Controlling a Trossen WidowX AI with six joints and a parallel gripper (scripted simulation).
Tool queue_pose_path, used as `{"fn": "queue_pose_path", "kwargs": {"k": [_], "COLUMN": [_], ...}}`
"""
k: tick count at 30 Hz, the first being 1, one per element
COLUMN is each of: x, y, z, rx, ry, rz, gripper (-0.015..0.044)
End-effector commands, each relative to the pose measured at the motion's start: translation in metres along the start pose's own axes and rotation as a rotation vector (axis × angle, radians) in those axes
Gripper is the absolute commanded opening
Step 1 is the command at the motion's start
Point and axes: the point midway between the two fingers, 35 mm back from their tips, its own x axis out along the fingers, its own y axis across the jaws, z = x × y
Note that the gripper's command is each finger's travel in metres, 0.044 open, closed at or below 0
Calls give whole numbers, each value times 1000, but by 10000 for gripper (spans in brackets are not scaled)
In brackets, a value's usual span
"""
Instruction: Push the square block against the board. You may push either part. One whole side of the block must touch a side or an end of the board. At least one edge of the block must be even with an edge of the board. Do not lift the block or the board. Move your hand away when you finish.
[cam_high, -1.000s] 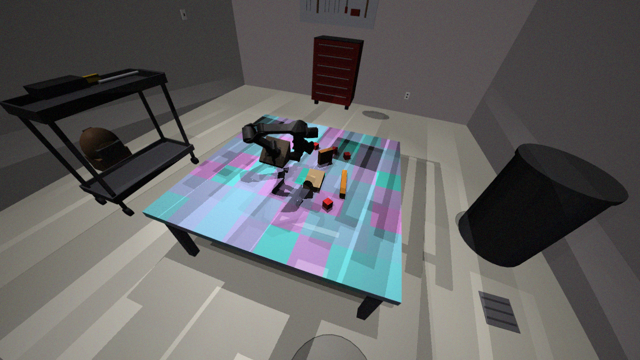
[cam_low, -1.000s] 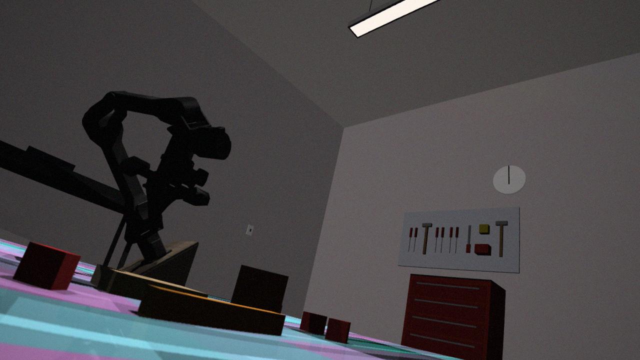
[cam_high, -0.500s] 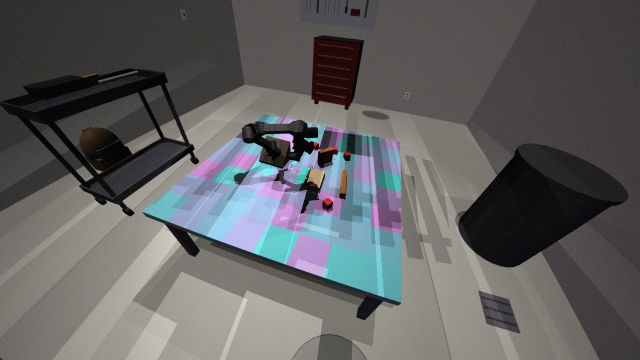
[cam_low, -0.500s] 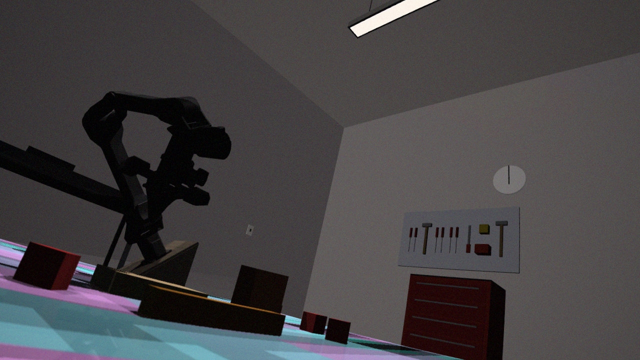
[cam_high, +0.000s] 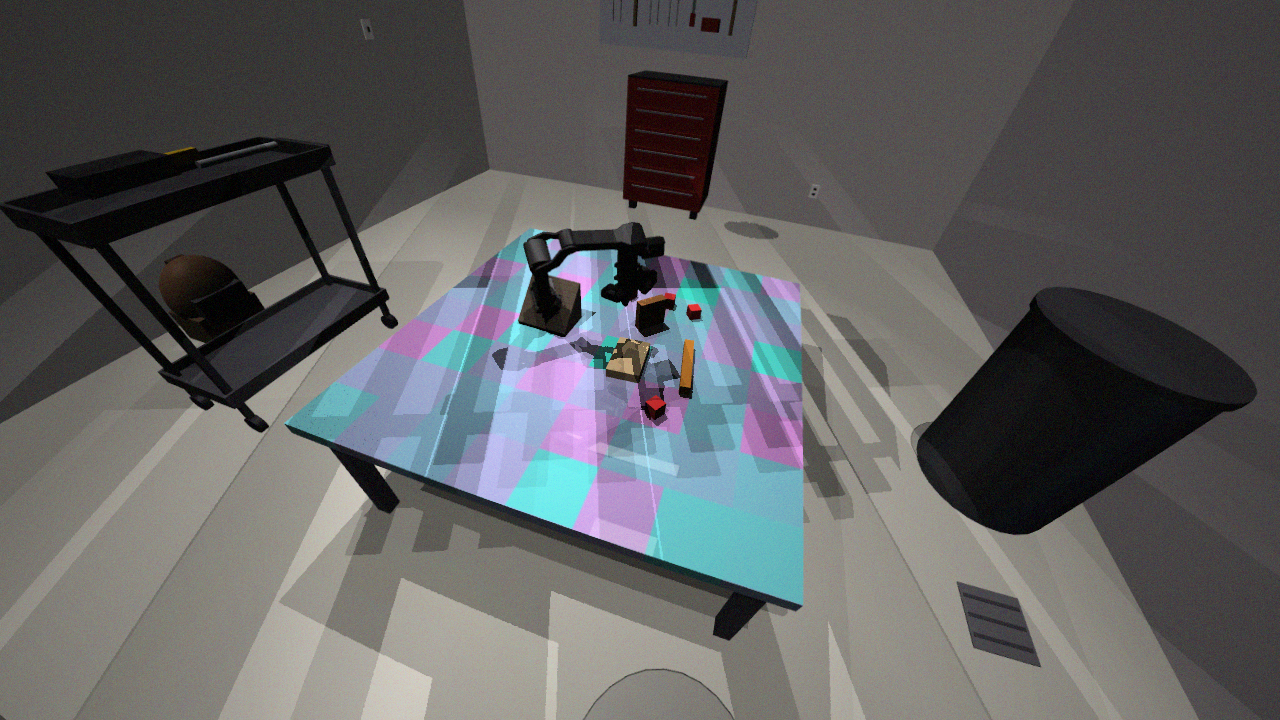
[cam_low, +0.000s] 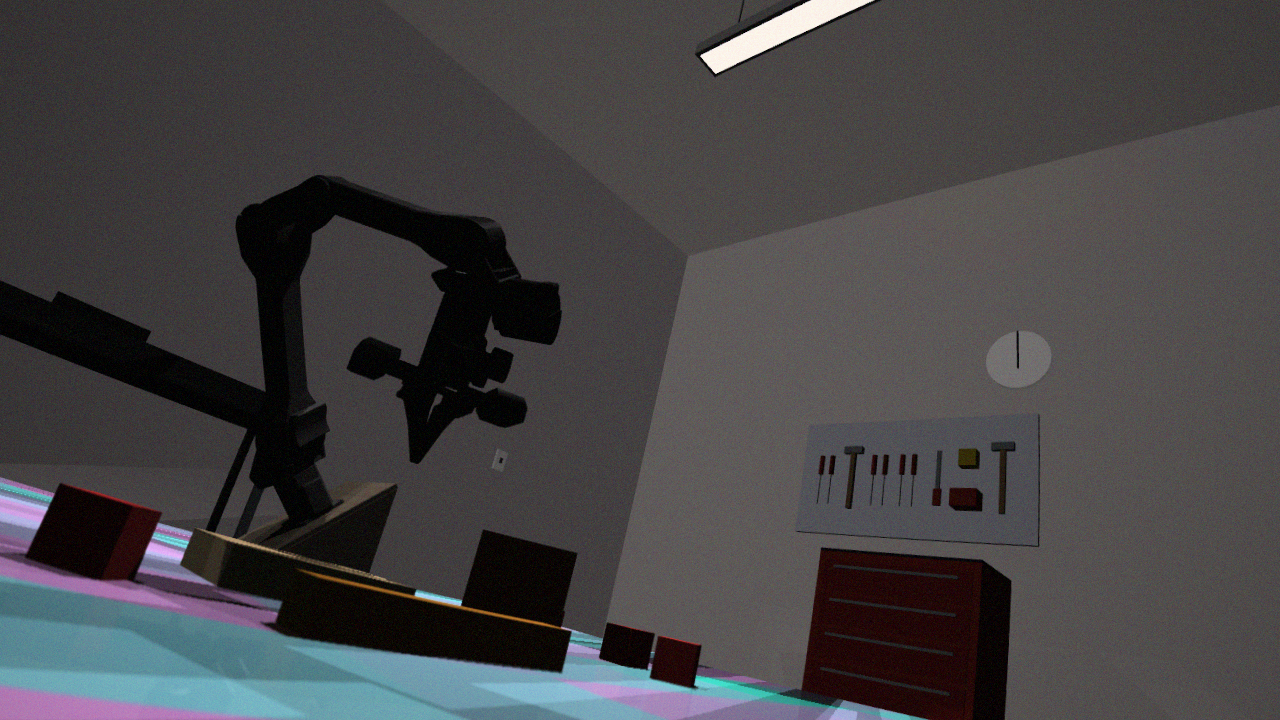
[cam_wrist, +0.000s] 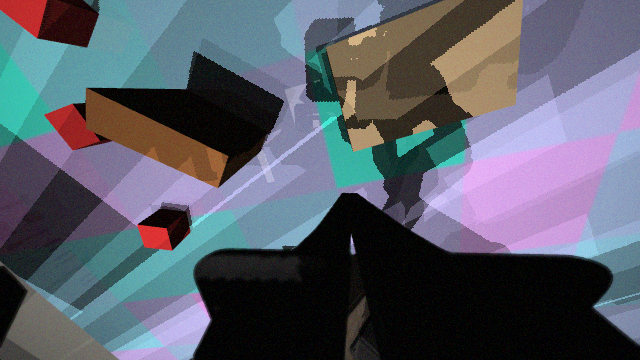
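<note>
The tan, flat square block (cam_high: 629, 358) (cam_low: 259, 565) (cam_wrist: 480, 75) lies on the patterned table. The long, narrow orange board (cam_high: 687, 368) (cam_low: 420, 622) lies to its right in the top view, with a gap between them. The board does not show in the wrist view. My gripper (cam_low: 416, 456) (cam_wrist: 348, 200) is shut and empty. It is raised above the table, with its tips pointing down and touching neither part. In the wrist view its tips appear below the block. Its shadow falls on and around the block.
A brown upright block (cam_high: 650, 316) (cam_low: 519, 577) (cam_wrist: 155, 137) stands behind the square block. Two red cubes (cam_high: 693, 311) (cam_low: 674, 662) (cam_high: 670, 300) (cam_low: 625, 645) are beyond it. Another red cube (cam_high: 656, 408) (cam_low: 85, 530) lies near the board's front end. The arm's base (cam_high: 547, 313) is at the back left.
</note>
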Motion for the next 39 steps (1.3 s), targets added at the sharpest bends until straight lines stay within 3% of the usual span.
{"fn": "queue_pose_path", "kwargs": {"k": [1,15,25,30,39], "x": [-3,13,16,62,64], "y": [38,159,161,160,160], "z": [1,-16,-16,-16,-15], "rx": [83,494,500,501,501], "ry": [-9,2,2,0,0], "rz": [16,0,-1,-2,-2], "gripper": [0,0,0,0,0]}}
